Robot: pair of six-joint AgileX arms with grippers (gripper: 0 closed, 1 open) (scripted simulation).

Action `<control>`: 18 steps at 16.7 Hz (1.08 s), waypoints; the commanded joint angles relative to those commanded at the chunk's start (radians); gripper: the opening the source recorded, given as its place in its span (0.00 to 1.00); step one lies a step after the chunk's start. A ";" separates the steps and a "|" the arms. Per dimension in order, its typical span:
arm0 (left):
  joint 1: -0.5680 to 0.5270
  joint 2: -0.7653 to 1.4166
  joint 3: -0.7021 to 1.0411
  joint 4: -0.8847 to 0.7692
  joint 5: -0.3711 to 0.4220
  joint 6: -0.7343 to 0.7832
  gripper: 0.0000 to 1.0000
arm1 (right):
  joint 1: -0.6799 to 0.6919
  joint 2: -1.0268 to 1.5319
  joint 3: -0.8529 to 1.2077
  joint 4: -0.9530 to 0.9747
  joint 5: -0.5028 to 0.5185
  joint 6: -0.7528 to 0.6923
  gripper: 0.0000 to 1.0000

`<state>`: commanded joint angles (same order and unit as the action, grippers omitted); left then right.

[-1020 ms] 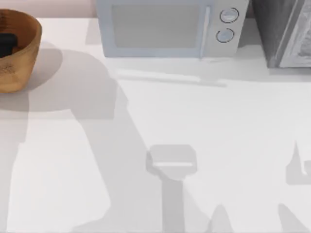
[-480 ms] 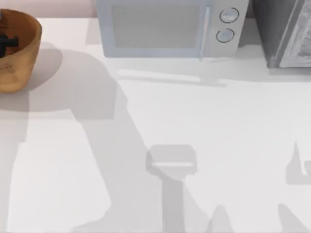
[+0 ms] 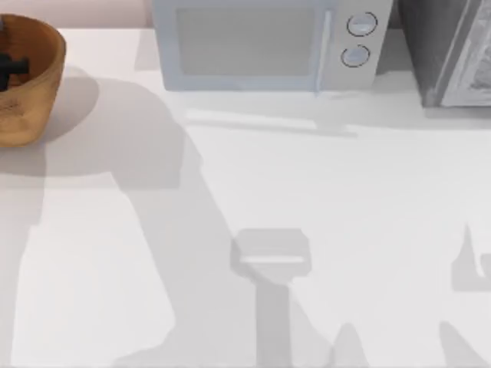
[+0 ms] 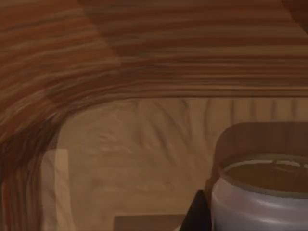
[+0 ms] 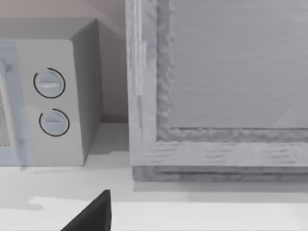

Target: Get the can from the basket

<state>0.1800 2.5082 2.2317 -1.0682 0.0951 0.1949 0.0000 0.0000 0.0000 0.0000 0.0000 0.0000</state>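
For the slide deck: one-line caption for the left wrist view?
Left wrist view inside the basket: the can stands upright on the wooden floor, beside a dark gripper finger.

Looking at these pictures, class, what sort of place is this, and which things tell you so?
Probably a kitchen counter, rendered in simulation. A microwave with two knobs stands at the back of a white table, and a wooden basket at the left edge holds a can.

Basket (image 3: 31, 84) cut by the top view's left edge, can (image 4: 262, 197) half cropped (wrist view), left claw (image 3: 9, 65) mostly hidden.
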 joint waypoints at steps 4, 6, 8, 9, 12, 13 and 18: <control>-0.003 -0.059 -0.046 0.032 -0.003 -0.007 0.00 | 0.000 0.000 0.000 0.000 0.000 0.000 1.00; -0.009 -0.149 -0.124 0.077 -0.007 -0.015 0.00 | 0.000 0.000 0.000 0.000 0.000 0.000 1.00; -0.020 -0.281 -0.242 0.138 -0.012 -0.026 0.00 | 0.000 0.000 0.000 0.000 0.000 0.000 1.00; -0.026 -0.361 -0.316 0.173 -0.015 -0.032 0.00 | 0.000 0.000 0.000 0.000 0.000 0.000 1.00; -0.047 -0.664 -0.594 0.293 -0.026 -0.054 0.00 | 0.000 0.000 0.000 0.000 0.000 0.000 1.00; -0.055 -0.785 -0.703 0.337 -0.030 -0.063 0.00 | 0.000 0.000 0.000 0.000 0.000 0.000 1.00; -0.099 -1.471 -1.290 0.574 -0.051 -0.109 0.00 | 0.000 0.000 0.000 0.000 0.000 0.000 1.00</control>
<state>0.0815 1.0371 0.9417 -0.4941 0.0437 0.0861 0.0000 0.0000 0.0000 0.0000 0.0000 0.0000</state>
